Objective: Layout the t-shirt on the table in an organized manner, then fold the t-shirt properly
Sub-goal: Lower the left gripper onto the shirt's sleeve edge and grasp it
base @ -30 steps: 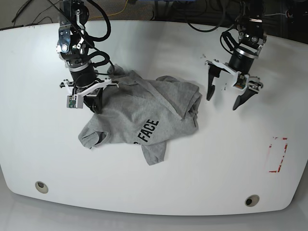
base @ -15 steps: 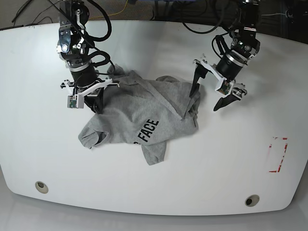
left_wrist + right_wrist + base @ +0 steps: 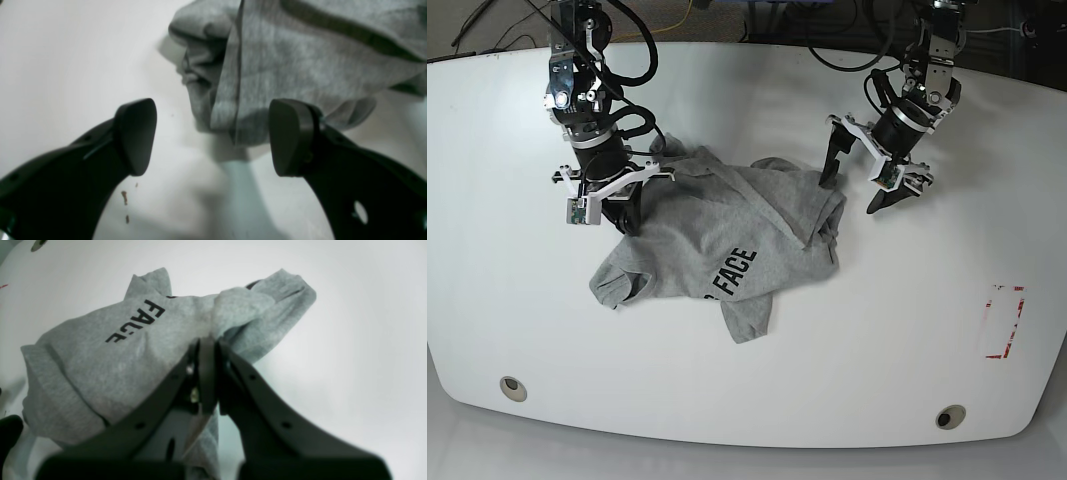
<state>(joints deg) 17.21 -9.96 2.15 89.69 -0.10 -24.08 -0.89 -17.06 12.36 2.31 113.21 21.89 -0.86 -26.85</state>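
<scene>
So the shirt sits crumpled mid-table, "FACE" print facing up, long axis running roughly side to side. The right gripper is clenched on a fold at one end of the heap. The left gripper is the one to watch: jaws spread wide, nothing held, with the shirt's bunched hem corner just ahead, a bit toward one finger. I'd guess a short push forward puts that corner between the pads.

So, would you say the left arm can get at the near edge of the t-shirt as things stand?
Probably yes: the left gripper is open, bare table lies below, and the t-shirt edge sits just ahead between its jaws.
</scene>
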